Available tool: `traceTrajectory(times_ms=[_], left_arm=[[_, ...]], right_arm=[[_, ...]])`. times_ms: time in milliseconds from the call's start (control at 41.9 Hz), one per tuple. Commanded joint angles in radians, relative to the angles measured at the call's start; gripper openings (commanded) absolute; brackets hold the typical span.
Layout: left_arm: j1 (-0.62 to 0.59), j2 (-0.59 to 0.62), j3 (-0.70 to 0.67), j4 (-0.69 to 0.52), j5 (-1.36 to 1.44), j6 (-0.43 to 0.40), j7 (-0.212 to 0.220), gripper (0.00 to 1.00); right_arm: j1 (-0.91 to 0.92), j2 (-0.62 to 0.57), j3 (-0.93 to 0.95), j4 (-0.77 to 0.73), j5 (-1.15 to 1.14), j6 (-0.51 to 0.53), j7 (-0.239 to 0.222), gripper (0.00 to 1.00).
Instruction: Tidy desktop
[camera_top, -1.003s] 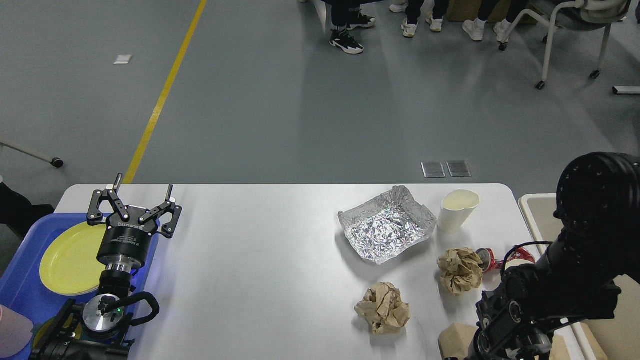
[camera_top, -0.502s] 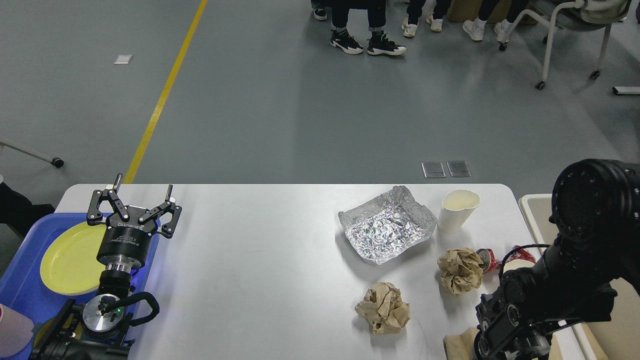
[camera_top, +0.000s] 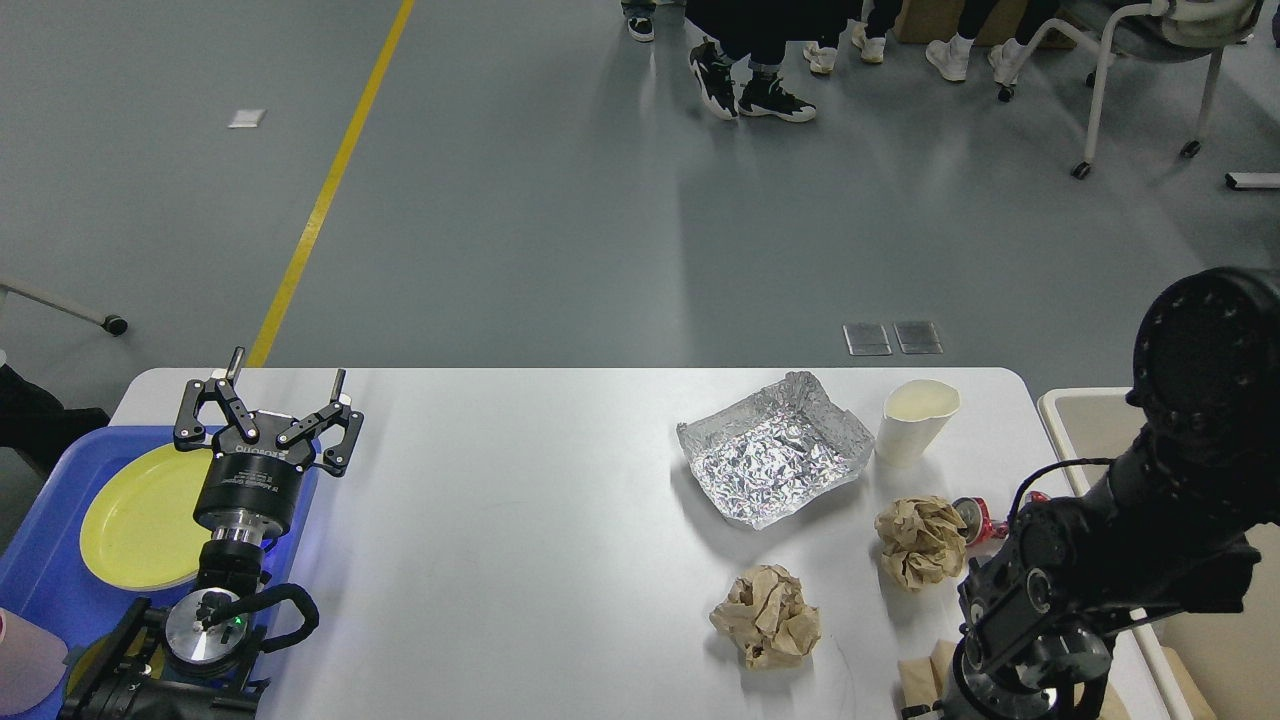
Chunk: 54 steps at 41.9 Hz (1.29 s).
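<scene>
Head view: desktop (camera_top: 520, 520) fills lower frame. Left gripper (camera_top: 280, 400) lower left, fingers spread, empty, above blue tray (camera_top: 40, 570) edge. Right gripper hidden at lower right; grip unknowable. Foil tray (camera_top: 770, 460), cup (camera_top: 915, 420), two paper wads (camera_top: 765, 615) right of centre. Advice: pinch wad from above, firmly.

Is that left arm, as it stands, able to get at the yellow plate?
Probably yes. The left gripper is open and empty, hovering right beside the yellow plate in the blue tray. Nothing lies on the plate's visible surface; only the arm itself overlaps its near edge.
</scene>
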Motion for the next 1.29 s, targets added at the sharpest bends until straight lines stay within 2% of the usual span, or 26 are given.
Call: traceTrajectory(times_ms=[0, 96, 215, 382, 597, 669, 740, 836, 955, 1266], left_arm=[[0.0, 0.0, 0.0, 0.0, 0.0, 0.0, 0.0, 0.96], [0.0, 0.0, 0.0, 0.0, 0.0, 0.0, 0.0, 0.96], [0.0, 0.0, 0.0, 0.002, 0.0, 0.0, 0.0, 0.96], [0.0, 0.0, 0.0, 0.0, 0.0, 0.0, 0.0, 0.96], [0.0, 0.0, 0.0, 0.0, 0.0, 0.0, 0.0, 0.96], [0.0, 0.0, 0.0, 0.0, 0.0, 0.0, 0.0, 0.96], [0.0, 0.0, 0.0, 0.0, 0.0, 0.0, 0.0, 0.96], [0.0, 0.0, 0.0, 0.0, 0.0, 0.0, 0.0, 0.96], [0.0, 0.0, 0.0, 0.0, 0.0, 0.0, 0.0, 0.96], [0.0, 0.0, 0.0, 0.0, 0.0, 0.0, 0.0, 0.96]], right_arm=[[0.122, -0.041, -0.006, 0.055, 0.032, 0.124, 0.002, 0.0], [0.23, -0.095, -0.005, 0.1, 0.036, 0.193, 0.004, 0.0], [0.337, -0.132, -0.005, 0.1, 0.071, 0.357, 0.004, 0.0], [0.53, -0.195, -0.057, 0.1, 0.097, 0.51, 0.003, 0.0], [0.784, -0.235, -0.158, 0.1, 0.128, 0.652, 0.007, 0.0], [0.89, -0.253, -0.184, 0.1, 0.158, 0.696, 0.022, 0.0], [0.945, -0.262, -0.213, 0.1, 0.192, 0.699, 0.055, 0.0], [0.985, -0.255, -0.259, 0.094, 0.241, 0.687, 0.142, 0.0], [0.987, -0.215, -0.302, 0.079, 0.256, 0.652, 0.208, 0.0], [0.956, -0.212, -0.361, 0.066, 0.264, 0.535, 0.21, 0.0]])
